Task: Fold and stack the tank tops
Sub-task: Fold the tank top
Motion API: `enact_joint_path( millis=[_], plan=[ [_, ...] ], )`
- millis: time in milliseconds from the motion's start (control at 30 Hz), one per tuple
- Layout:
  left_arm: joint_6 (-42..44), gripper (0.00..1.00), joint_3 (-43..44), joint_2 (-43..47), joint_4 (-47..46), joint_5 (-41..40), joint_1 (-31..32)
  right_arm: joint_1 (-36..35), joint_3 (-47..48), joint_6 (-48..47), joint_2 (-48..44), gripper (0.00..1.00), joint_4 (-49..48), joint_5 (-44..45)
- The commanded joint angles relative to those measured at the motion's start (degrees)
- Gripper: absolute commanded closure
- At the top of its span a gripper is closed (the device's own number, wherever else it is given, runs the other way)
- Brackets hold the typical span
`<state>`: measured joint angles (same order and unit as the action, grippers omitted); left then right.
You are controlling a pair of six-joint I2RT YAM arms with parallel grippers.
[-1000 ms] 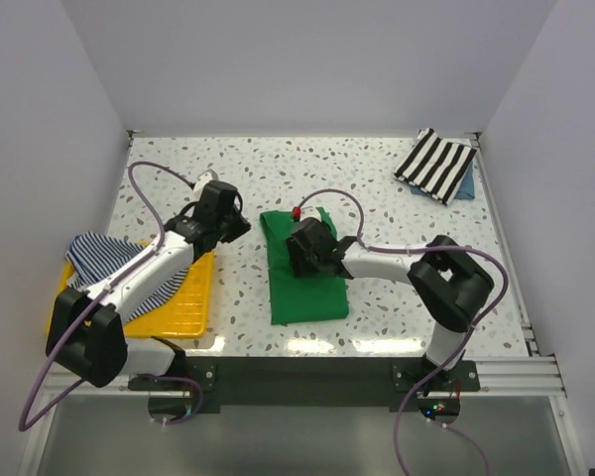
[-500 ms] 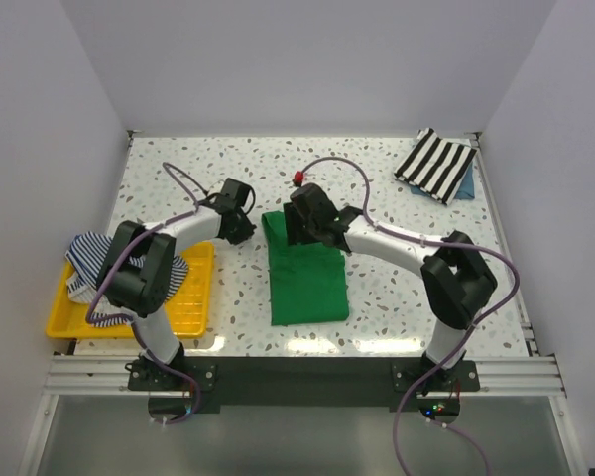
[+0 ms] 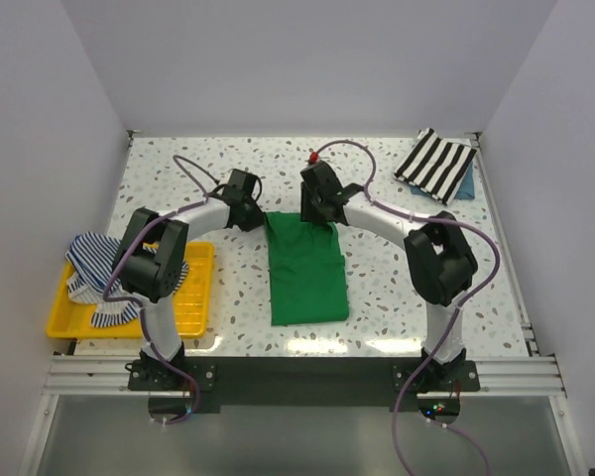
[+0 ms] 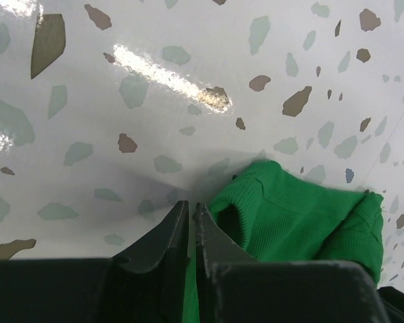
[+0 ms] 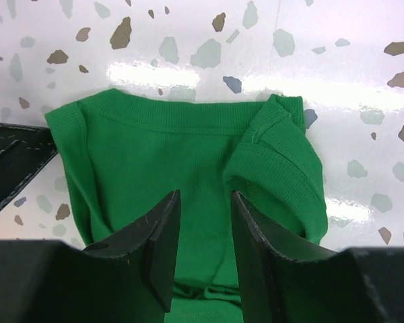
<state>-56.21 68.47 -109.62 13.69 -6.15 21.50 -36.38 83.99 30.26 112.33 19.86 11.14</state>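
The bright green tank top point(image 3: 307, 273) lies folded lengthwise in the middle of the table. My left gripper point(image 3: 255, 214) is at its far left corner. In the left wrist view the jaws point(image 4: 190, 205) are pressed together with a sliver of green cloth point(image 4: 303, 222) between them. My right gripper point(image 3: 322, 212) is open over the far edge. The green cloth point(image 5: 161, 148) lies under and between its spread fingers point(image 5: 203, 195). The navy-and-white striped tank top point(image 3: 89, 260) lies crumpled over the yellow tray point(image 3: 193, 307) at the left.
A folded black-and-white striped cloth point(image 3: 436, 164) lies on something blue in the far right corner. White walls close in the speckled table point(image 3: 397, 297) on three sides. Purple cables loop over both arms.
Both grippers have moved to the far edge of the green top. The left one came down. The right one moved away from the top's middle.
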Motion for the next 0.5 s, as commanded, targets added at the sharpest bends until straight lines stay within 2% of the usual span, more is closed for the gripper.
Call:
enact_joint_path(
  millis=[0,200,467],
  plan=[
    [-0.2,0.87,2.6,0.8,-3.0,1.5,-0.2,0.5,4.0,-1.3,1.0,0.6,2.5,3.1],
    [0.5,0.87,4.3,-0.2,-3.3,3.3,-0.2,1.5,5.4,-5.7,1.1,0.56,4.8,10.7],
    [0.5,0.88,6.2,-1.1,-3.3,3.7,1.4,2.3,7.2,-10.7,3.1,0.46,5.5,8.6]
  ],
)
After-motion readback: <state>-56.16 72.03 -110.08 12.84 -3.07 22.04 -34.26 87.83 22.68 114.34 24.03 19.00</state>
